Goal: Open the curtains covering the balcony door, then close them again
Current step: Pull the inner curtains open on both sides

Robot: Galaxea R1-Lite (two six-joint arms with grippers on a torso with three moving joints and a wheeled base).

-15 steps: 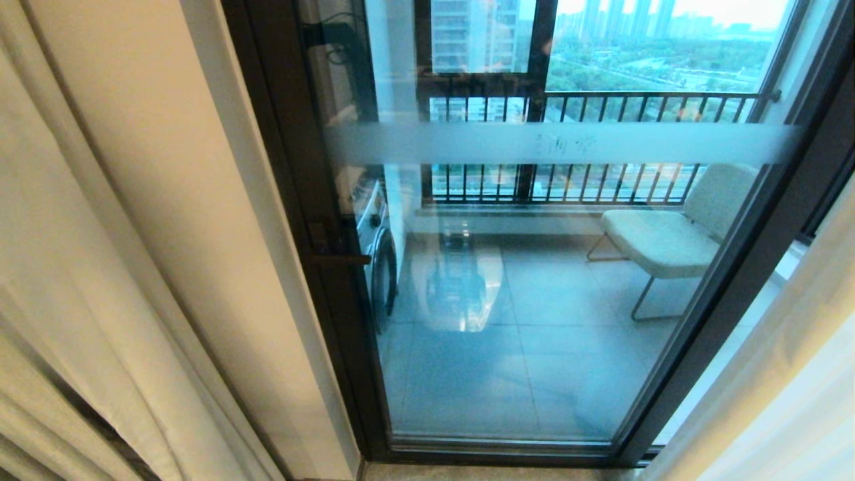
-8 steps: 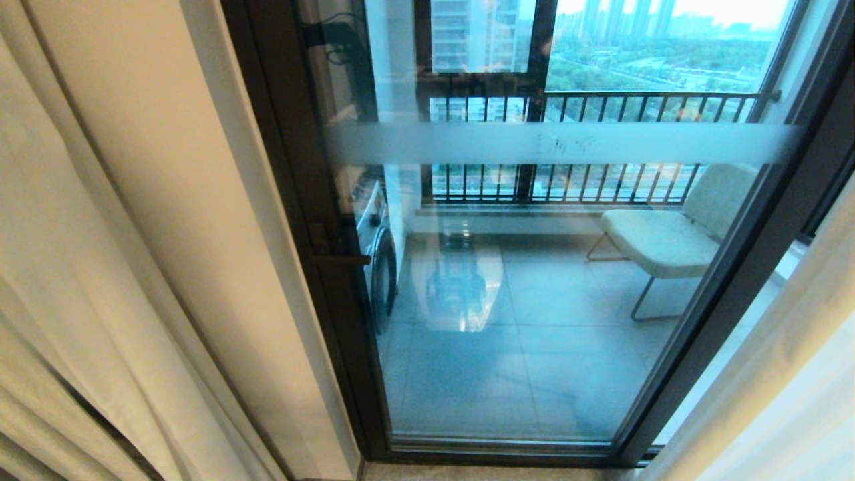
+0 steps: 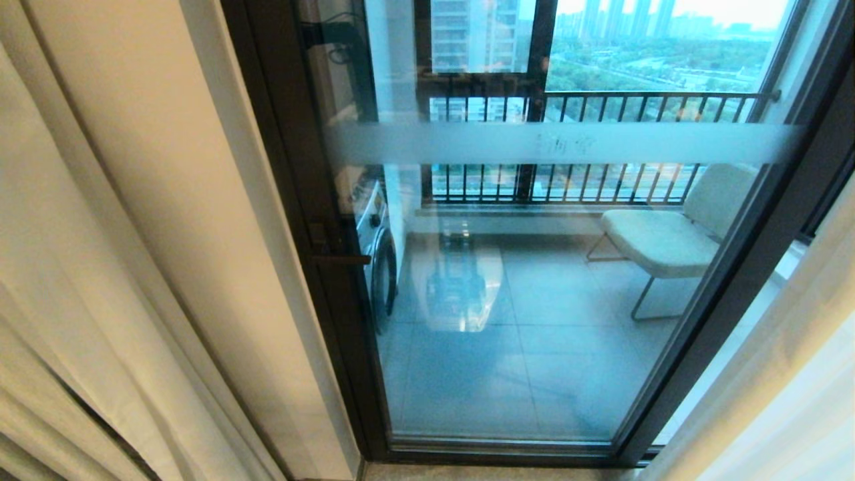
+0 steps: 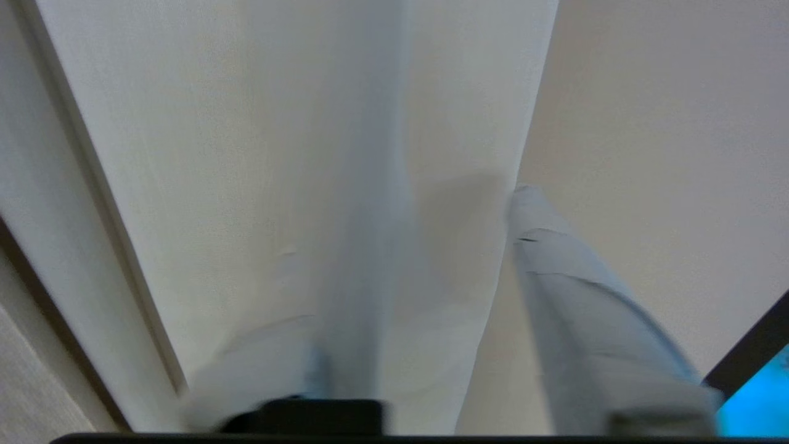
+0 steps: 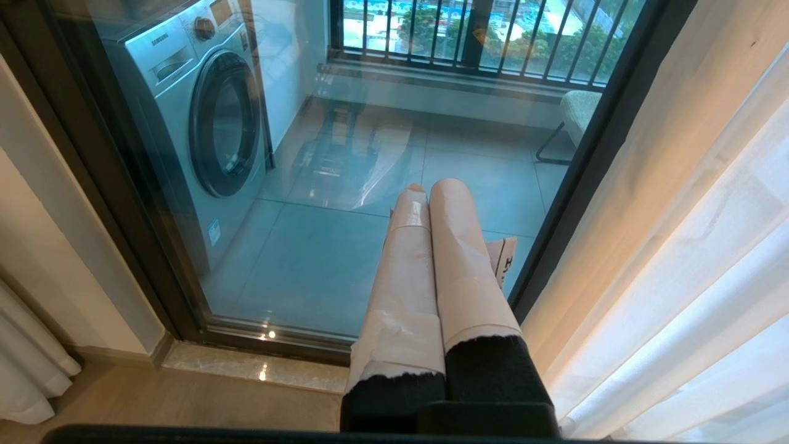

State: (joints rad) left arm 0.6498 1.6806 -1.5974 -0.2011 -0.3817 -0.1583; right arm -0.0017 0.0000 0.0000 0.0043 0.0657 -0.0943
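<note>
Gaping left gripper point(image 4: 419, 296) straddling curtains point(image 4: 296, 154) fold, fingers apart

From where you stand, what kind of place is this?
Probably a flat high up, at its balcony: a glass sliding door between drawn-back curtains, a washing machine and chair beyond.

My two taped claws, one spread and one pinched.

My left gripper point(image 4: 425, 320), its fingers point(image 4: 573, 296) wrapped in pale tape, stands with jaws apart either side of a pleat of the cream-beige woven curtain point(image 4: 277, 154), one finger pressed against the cloth. My right gripper point(image 5: 429, 188), tan-taped fingers pressed flat together, points down toward the foot of the black-framed glass balcony door point(image 5: 154, 246), clear of it.
</note>
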